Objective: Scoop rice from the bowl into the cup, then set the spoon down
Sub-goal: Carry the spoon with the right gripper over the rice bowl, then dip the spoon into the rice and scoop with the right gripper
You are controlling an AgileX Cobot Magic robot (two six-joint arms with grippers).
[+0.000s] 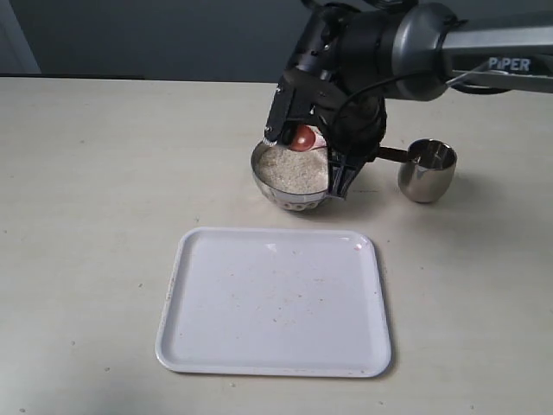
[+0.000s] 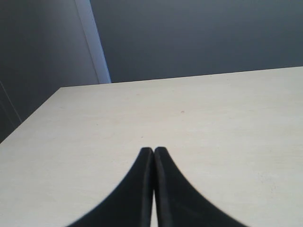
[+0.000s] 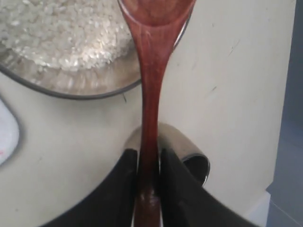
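The patterned metal bowl holds a mass of white rice and stands behind the tray. To its right is the small steel cup. My right gripper hangs between bowl and cup, shut on the slim handle of the reddish-brown spoon. The oval spoon bowl is over the bowl's far rim. In the right wrist view the gripper clamps the spoon above rice, with the cup behind the fingers. I see no grains on the spoon's visible part. My left gripper is shut and empty over bare table.
A white rectangular tray lies in front of the bowl, with a few stray specks on it. Its corner shows in the right wrist view. The right arm reaches in from the upper right. The left gripper is outside the exterior view.
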